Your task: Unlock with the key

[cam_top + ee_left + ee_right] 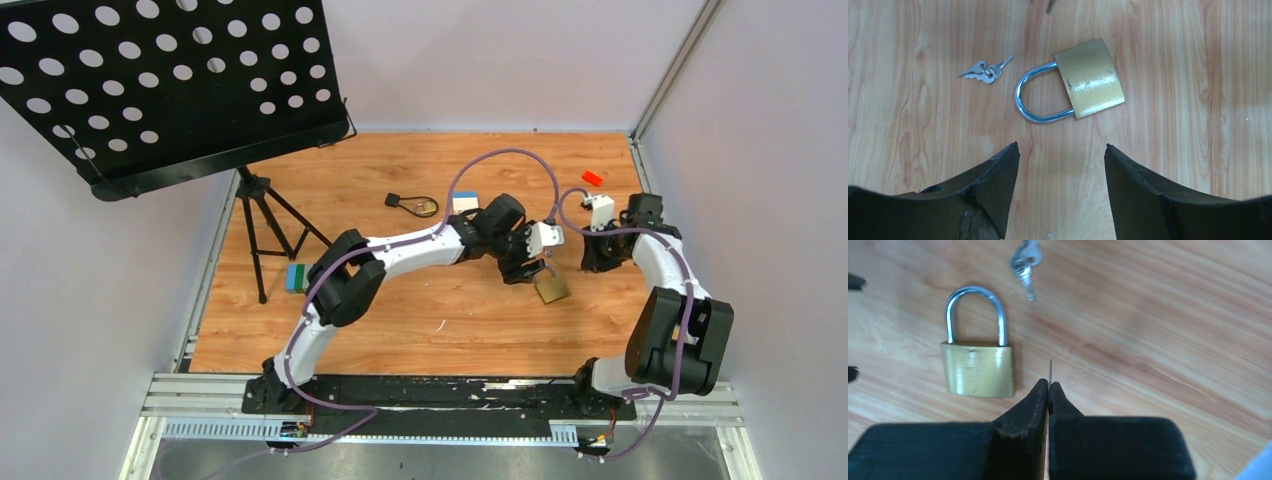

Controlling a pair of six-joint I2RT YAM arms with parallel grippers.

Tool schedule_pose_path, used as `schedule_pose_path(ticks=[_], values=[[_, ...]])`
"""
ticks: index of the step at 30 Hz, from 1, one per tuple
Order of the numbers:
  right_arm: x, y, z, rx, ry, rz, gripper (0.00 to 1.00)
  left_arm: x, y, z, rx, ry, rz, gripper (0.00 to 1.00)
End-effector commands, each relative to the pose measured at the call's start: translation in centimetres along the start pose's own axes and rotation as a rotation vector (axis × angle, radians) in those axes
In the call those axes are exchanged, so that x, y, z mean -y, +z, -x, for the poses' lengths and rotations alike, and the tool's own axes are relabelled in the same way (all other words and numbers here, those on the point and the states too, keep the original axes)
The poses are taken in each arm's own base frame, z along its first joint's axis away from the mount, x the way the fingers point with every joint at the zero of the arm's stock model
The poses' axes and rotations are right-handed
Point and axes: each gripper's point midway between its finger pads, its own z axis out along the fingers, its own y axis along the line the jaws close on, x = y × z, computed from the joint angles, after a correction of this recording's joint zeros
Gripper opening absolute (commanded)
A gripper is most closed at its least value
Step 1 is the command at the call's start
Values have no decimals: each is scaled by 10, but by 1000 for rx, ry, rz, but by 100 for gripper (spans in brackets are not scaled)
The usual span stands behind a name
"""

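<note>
Right claw (1048,386) pinches the key (1050,371) edge-on, just beside the padlock (978,370).

Left pincer (1062,148) spread wide, facing down, right pincer (1048,385) pinched closed

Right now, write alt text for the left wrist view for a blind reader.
A brass padlock lies flat on a wooden table, its silver shackle pointing left. Small grey keys lie apart from it, up and to the left. The left claw hangs open over bare wood at the bottom.
</note>
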Motion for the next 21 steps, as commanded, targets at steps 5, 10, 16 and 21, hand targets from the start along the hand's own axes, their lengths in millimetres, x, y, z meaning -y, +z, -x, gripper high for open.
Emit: schedule_pose_path(ticks=[5, 10, 16, 21], values=[[60, -46, 37, 194, 186, -154, 0, 26, 46, 1, -53, -49, -45, 74], [75, -54, 34, 236, 246, -165, 0, 31, 70, 0, -65, -80, -41, 77], [70, -48, 27, 239, 245, -138, 0, 31, 87, 4, -85, -63, -5, 78], [67, -46, 19, 234, 232, -130, 0, 30, 95, -11, -123, -56, 8, 77]])
